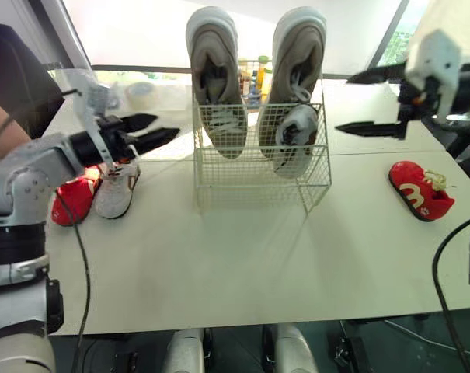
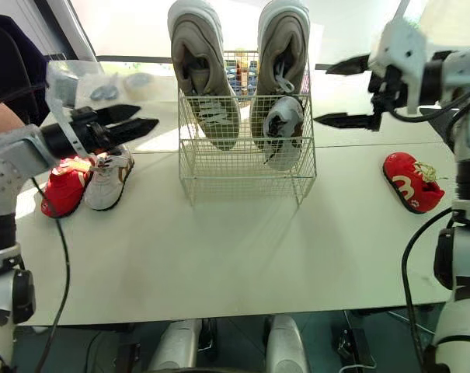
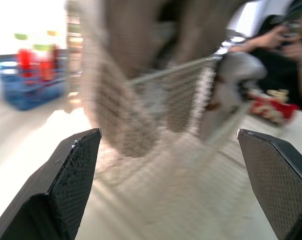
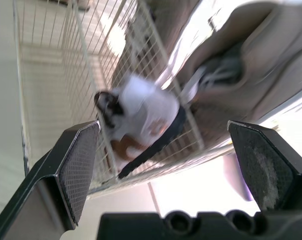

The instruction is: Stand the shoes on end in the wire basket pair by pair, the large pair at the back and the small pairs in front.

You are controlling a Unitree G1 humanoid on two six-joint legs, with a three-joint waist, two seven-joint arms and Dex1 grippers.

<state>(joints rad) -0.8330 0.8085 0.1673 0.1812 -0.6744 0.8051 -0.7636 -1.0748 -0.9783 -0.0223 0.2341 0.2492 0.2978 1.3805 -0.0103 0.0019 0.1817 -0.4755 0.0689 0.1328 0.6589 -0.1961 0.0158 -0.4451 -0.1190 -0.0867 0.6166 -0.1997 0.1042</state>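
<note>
The white wire basket [image 1: 219, 175] stands mid-table. Two large beige shoes, left [image 1: 217, 78] and right [image 1: 297, 62], stand on end along its back. One small white shoe [image 1: 293, 136] stands in the front right of the basket, also seen close up [image 4: 136, 117]. At the left lie a second small white shoe [image 1: 116, 190] and a small red shoe [image 1: 73, 198] side by side. Another small red shoe [image 1: 419, 190] lies at the right. My left gripper [image 1: 165, 126] hovers open above the left shoes, holding nothing. Beside the basket's upper right hangs my right gripper [image 1: 351, 101], open and empty.
A person in dark clothing [image 1: 9, 78] sits at the far left. A tape roll [image 1: 141, 92] and bottles [image 1: 254, 78] stand behind the basket. The table's front edge [image 1: 242, 322] runs close to me.
</note>
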